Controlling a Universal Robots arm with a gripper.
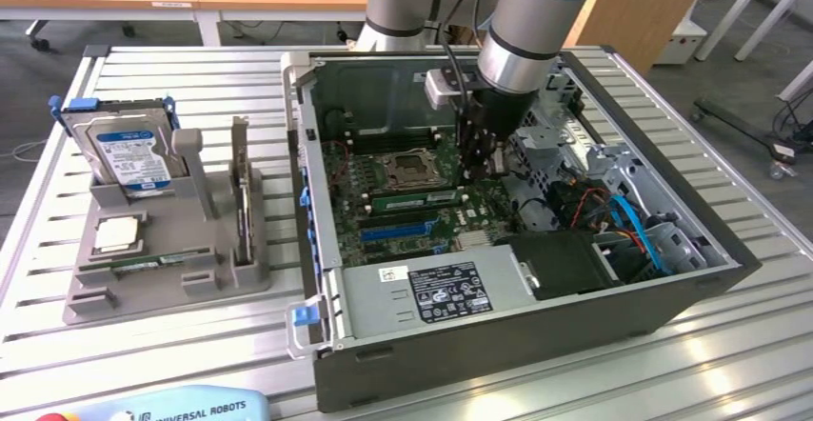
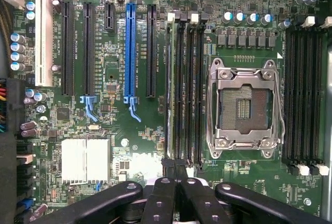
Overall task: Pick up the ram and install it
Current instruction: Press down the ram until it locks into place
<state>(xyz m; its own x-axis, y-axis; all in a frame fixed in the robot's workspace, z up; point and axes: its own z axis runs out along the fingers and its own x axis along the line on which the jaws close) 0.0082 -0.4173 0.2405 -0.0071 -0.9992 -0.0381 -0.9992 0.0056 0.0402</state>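
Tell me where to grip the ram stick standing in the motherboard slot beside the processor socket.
Probably the ram's long upper edge, pinched across its thin faces from straight above: it stands on edge, with neighbouring slots crowding one side.

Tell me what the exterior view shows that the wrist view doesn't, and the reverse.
Exterior view alone: the holder beside the computer case, a hard drive standing in it, and the arm.

Wrist view alone: the blue slot close up and the silver heatsink.

Both: the empty processor socket on the motherboard.
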